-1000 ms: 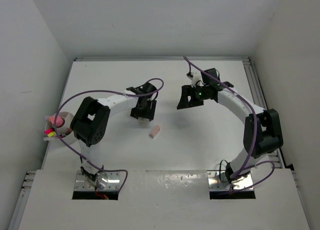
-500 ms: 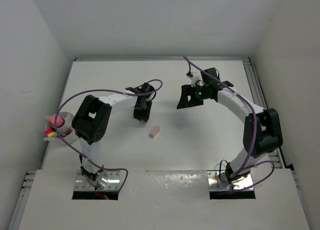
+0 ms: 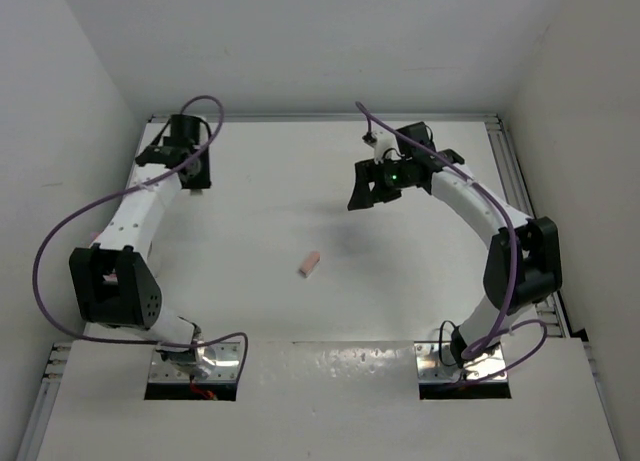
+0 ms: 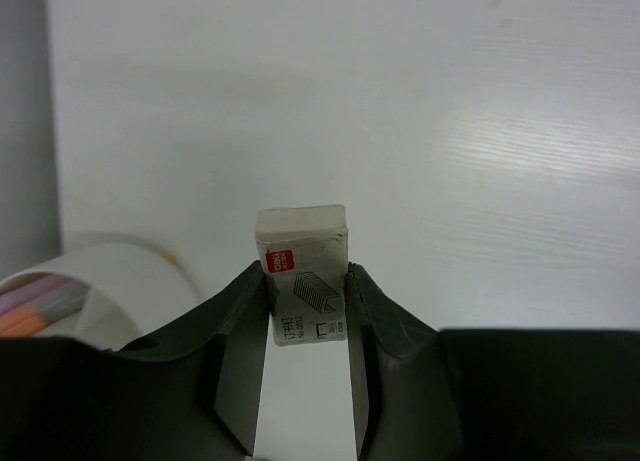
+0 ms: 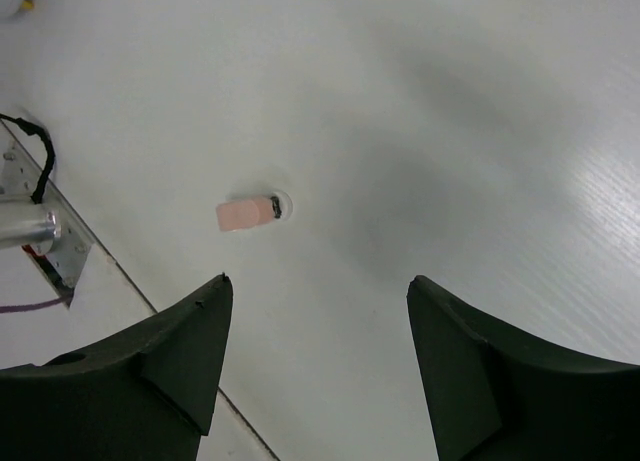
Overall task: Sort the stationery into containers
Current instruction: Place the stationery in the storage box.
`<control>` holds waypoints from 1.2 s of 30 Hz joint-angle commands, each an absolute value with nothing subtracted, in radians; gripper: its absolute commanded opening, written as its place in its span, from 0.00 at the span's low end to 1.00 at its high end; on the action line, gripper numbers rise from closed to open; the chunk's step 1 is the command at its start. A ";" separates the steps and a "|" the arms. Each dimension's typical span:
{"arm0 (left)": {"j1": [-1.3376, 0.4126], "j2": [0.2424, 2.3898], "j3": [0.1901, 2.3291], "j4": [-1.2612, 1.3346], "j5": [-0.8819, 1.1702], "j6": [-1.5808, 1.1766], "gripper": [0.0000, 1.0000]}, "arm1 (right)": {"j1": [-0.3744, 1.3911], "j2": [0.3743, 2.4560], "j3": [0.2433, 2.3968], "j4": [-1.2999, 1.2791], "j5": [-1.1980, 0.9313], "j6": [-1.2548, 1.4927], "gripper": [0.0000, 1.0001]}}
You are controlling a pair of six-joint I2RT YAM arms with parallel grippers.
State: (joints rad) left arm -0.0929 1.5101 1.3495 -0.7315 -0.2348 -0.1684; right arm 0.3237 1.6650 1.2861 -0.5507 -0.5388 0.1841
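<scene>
While my left tool grips a whitish eraser near the white tub, right tool wide, pink eraser on table

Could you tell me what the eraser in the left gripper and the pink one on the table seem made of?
The whitish eraser in the left gripper looks like matte rubber or vinyl, with a printed paper sleeve. The pink eraser looks like matte rubber too; its dark end is too small to identify.
</scene>
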 commanded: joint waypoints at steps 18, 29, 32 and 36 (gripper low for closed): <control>0.340 1.419 1.338 -0.896 -0.256 0.054 0.00 | 0.408 1.796 1.582 -0.707 -0.545 0.091 0.70; 0.385 1.399 1.236 -0.879 -0.212 0.064 0.04 | 0.417 1.792 1.572 -0.707 -0.538 0.083 0.70; 0.388 1.397 1.218 -0.873 -0.210 0.063 0.04 | 0.417 1.792 1.571 -0.707 -0.538 0.078 0.71; 0.390 1.405 1.204 -0.867 -0.210 0.064 0.07 | 0.417 1.789 1.559 -0.704 -0.538 0.075 0.72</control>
